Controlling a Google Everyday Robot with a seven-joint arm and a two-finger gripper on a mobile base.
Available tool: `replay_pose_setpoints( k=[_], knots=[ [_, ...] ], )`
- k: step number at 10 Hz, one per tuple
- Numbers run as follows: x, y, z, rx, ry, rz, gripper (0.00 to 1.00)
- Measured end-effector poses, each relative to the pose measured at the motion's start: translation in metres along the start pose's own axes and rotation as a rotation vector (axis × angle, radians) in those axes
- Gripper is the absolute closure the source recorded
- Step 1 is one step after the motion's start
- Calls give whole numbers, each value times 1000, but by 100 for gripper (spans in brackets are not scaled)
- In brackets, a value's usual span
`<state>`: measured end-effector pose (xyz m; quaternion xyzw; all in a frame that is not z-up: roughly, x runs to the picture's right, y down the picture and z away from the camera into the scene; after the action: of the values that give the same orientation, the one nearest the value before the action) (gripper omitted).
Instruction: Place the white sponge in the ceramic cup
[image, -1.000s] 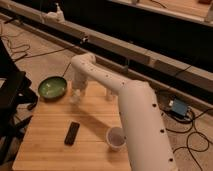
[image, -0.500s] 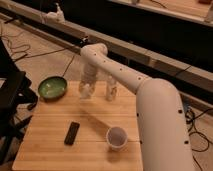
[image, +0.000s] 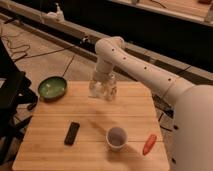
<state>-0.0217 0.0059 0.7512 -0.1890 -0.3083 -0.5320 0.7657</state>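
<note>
Hanging over the far side of the counter (image: 50, 150), just left of a tall pale can (image: 111, 91): the gripper (image: 95, 86), at the end of the white arm (image: 145, 75). Fingers apparently closed on the white sponge (image: 93, 92), a pale block at the tip, clear of the wood; no other sponge-like thing anywhere on the counter.

Expect very little weight and plenty of give: soft, squashy, prone to bulging out either side of the fingers and springing back on release. Neither fragile nor slippery; no harm from a drop. Best gripped across the short width, near the middle, for an even overhang at both ends. Squeeze only enough to hold; avoid a hard pinch, for fear of folding the block and spoiling the release.

Down near the front edge, well apart from the gripper: the ceramic cup (image: 116, 138), upright, mouth open, seemingly empty, between a black remote (image: 72, 133) to its left and an orange-red thing (image: 149, 144) to its right. Sponge judged about as wide as that mouth, so lower one narrow end in first, or release right over the centre; otherwise risk bridging the rim or nudging the light cup over. Green bowl (image: 52, 88) at the far left corner, out of the way.
</note>
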Motion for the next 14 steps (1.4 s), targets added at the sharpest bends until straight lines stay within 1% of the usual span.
replay_pose_setpoints(
  k=[2,4,5,6,7,14],
  knots=[
    [-27,18,-14,-18,12,31,100],
    [-51,31,-23,-41,19,49,100],
    [-67,37,-28,-46,27,60,100],
    [-77,38,-29,-32,31,65,100],
    [-80,38,-29,-27,33,65,100],
    [-80,37,-29,-26,33,63,100]
  ],
)
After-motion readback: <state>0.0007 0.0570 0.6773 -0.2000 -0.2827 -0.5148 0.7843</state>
